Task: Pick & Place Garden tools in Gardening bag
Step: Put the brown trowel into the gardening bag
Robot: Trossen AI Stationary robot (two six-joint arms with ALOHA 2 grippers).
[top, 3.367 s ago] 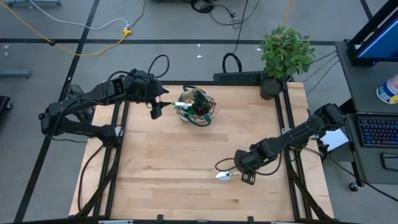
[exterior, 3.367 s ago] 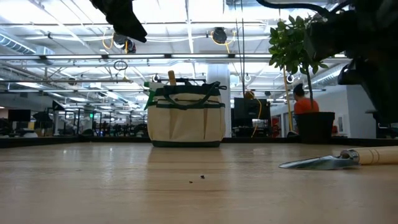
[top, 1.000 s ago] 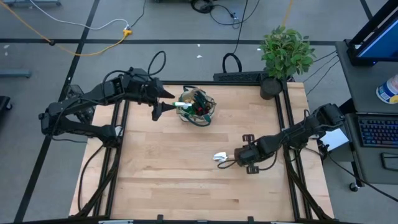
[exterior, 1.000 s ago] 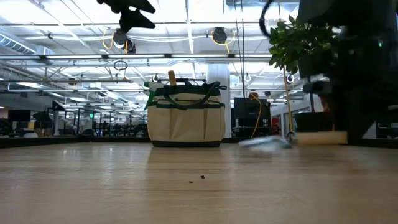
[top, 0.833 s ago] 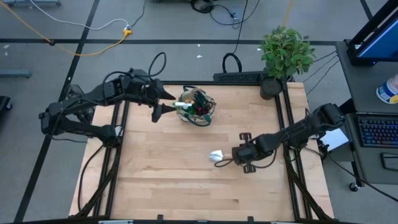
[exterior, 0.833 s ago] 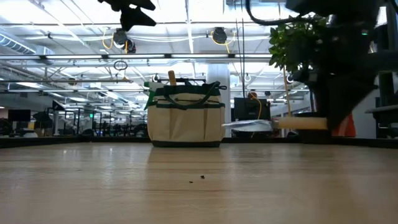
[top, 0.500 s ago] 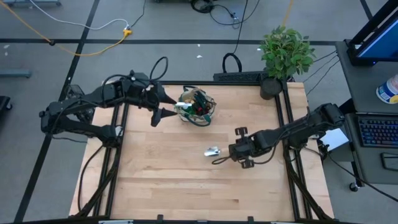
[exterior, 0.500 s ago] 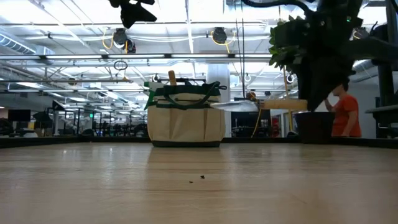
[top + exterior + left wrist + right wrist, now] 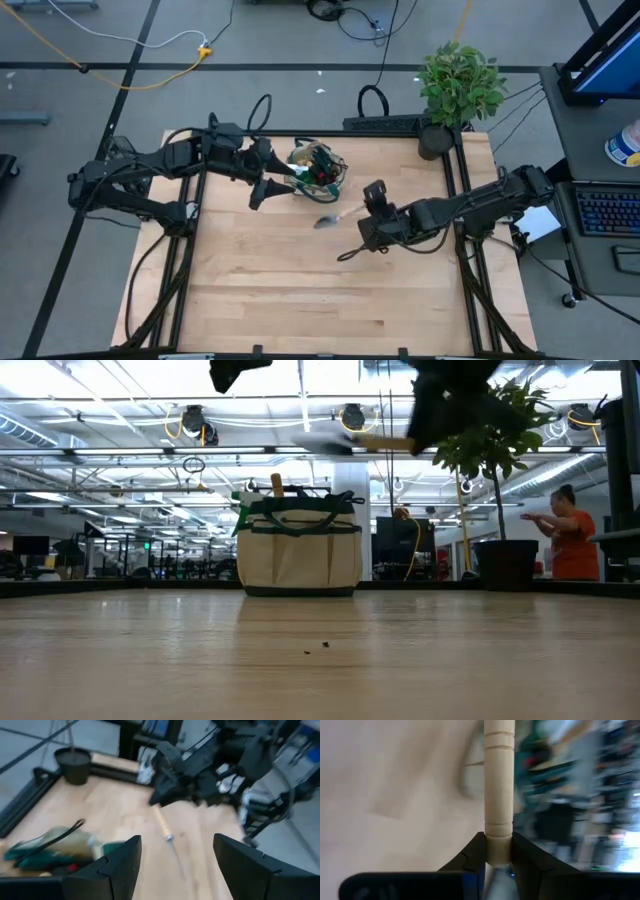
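Wooden table, light-grained, framed in black rails. Potted green plant at the far right corner; dark pot also visible in the left wrist view.

2 dark arms over the far half. Left gripper just beside the gardening bag on its left side, raised above the wood, fingers spread wide with nothing between them. Right gripper near the table's middle, to the right of the bag, lifted well clear of the surface, fingers pinching the butt of a wooden-handled trowel.

Gardening bag, round, beige with dark green trim, upright near the far edge of the table; seen side-on in the low view with a wooden handle poking out of the top and green loop handles lying over the rim. Several tools already inside, too tangled to tell apart.

Trowel held roughly level in the air, metal blade pointing to the left, handle running straight out from the right gripper. Not touching bag or table; blade higher than the bag's rim in the low view.

Person in an orange top far back in the room.
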